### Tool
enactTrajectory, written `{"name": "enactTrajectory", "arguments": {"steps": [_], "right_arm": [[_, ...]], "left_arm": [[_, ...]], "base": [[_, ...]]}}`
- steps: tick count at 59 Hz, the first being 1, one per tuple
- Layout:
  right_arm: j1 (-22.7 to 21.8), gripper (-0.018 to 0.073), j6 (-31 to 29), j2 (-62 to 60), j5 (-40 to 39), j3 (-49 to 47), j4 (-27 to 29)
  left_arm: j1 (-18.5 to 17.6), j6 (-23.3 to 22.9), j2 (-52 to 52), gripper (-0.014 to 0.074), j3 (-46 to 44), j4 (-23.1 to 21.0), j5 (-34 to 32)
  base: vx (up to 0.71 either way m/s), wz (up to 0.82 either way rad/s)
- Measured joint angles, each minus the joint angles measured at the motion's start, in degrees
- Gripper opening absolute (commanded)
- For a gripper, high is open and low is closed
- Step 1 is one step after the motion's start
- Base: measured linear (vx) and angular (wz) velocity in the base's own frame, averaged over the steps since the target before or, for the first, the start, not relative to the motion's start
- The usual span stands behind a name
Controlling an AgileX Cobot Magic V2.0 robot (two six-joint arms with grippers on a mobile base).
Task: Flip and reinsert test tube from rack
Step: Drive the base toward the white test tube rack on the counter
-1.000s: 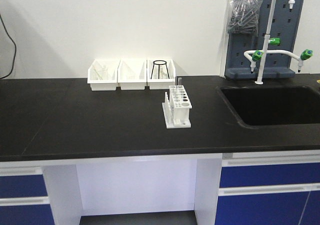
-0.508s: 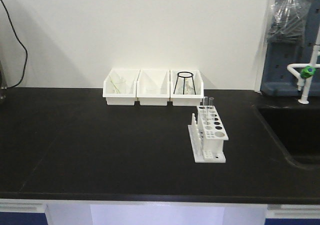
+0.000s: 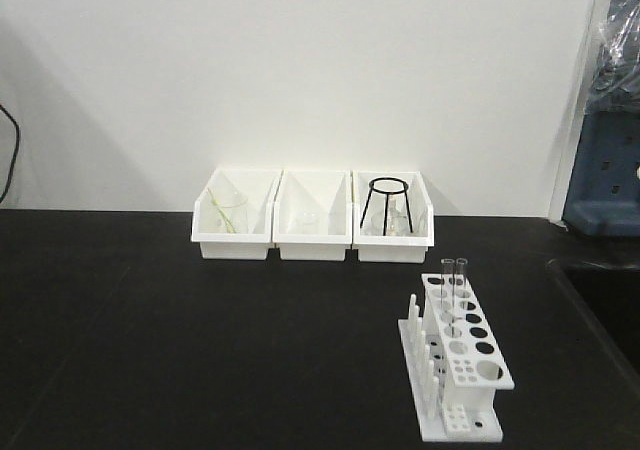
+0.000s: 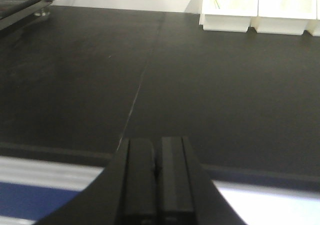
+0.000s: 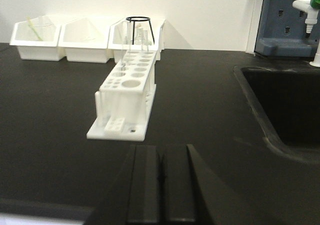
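Observation:
The white rack (image 3: pixel 456 358) stands on the black counter at the right front, also in the right wrist view (image 5: pixel 127 95). Two clear test tubes look alike and stand upright side by side in its far end (image 3: pixel 454 282); they are faint in the right wrist view (image 5: pixel 134 41). My right gripper (image 5: pixel 161 152) is shut and empty, low over the counter just in front of the rack's near end. My left gripper (image 4: pixel 156 146) is shut and empty over the counter's front edge, far left of the rack. Neither gripper shows in the front view.
Three white bins (image 3: pixel 312 230) stand against the wall; the left holds glassware, the right a black wire tripod (image 3: pixel 388 204). A black sink (image 5: pixel 287 105) lies to the right of the rack, with a blue pegboard (image 5: pixel 287 20) behind it.
The front view has closed in on the counter and shifted left: the rack and bins look larger, the rack sits lower right, and most of the sink and the tap have slid out of view.

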Motion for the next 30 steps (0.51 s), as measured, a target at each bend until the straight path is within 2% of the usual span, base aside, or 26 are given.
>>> {"name": "enactTrajectory", "arguments": {"steps": [30], "right_arm": [[0.00, -0.0008, 0.00, 0.00, 0.00, 0.00, 0.00]], "left_arm": [[0.00, 0.00, 0.00, -0.0006, 0.00, 0.00, 0.00]], "base": [[0.31, -0.07]]}}
